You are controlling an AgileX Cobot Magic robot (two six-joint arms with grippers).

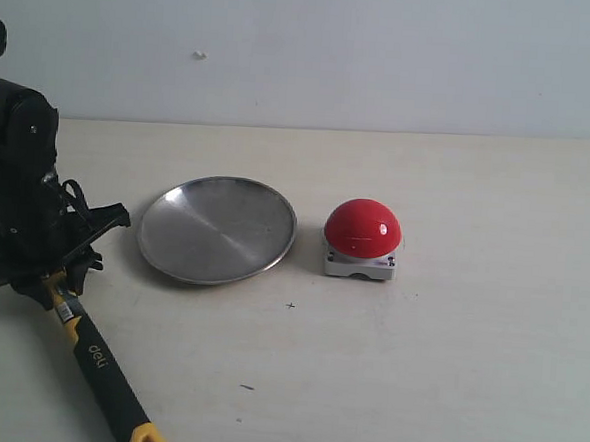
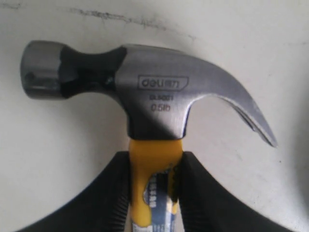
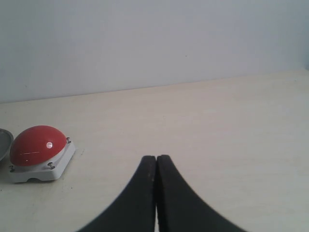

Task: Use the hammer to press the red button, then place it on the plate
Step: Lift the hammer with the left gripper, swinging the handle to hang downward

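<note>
Pale tabletop [image 1: 446,371], plain wall behind; my left gripper [image 2: 154,162] pinches the hammer [image 2: 154,96] just below its head, left of the plate [image 1: 217,228]; red button [image 1: 364,228] pressing and plate placement seemingly ahead; right gripper [image 3: 156,162] pressed together.

Cream tabletop [image 1: 465,392], matte, few dark specks [image 1: 291,305]. Plain pale grey wall [image 1: 406,47] behind; 1 small white mark [image 1: 199,55], possibly chipped paint. Light soft, even.

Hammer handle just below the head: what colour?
Hammer handle: yellow, clearest in the left wrist view.
</note>
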